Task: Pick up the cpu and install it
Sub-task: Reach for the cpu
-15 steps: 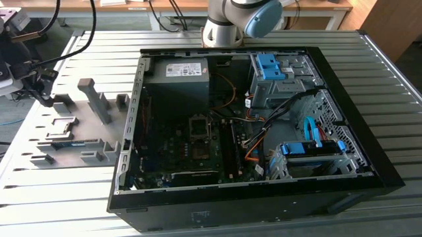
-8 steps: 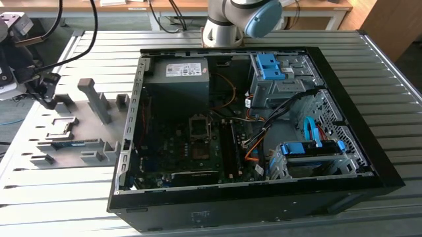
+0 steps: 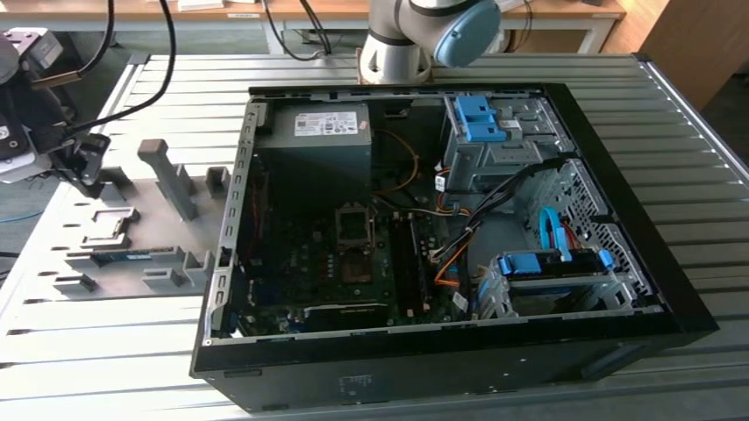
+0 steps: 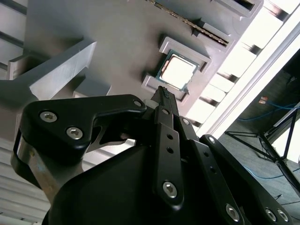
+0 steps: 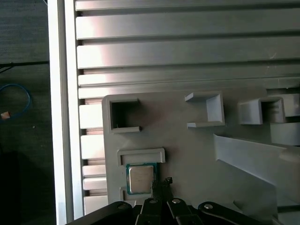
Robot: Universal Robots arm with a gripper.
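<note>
Cpu (image 5: 140, 178) is sitting in a square recess of the grey holder plate (image 5: 187, 140) on the counter (image 5: 187, 47). The gripper (image 5: 162, 182) is hovering just beside it, fingers (image 4: 165, 102) pressed together.

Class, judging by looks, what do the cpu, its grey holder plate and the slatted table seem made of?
cpu: likely metal, dull silver face catching light.
holder plate: probably matte grey plastic, uniform, no shine.
table: seemingly aluminium, brushed sheen on slats.

One silver chip (image 5: 140, 179) sits just beside one robot hand (image 5: 162, 183), on one grey tray (image 5: 187, 150); one open computer case (image 3: 351, 382), one desk (image 3: 105, 355).
</note>
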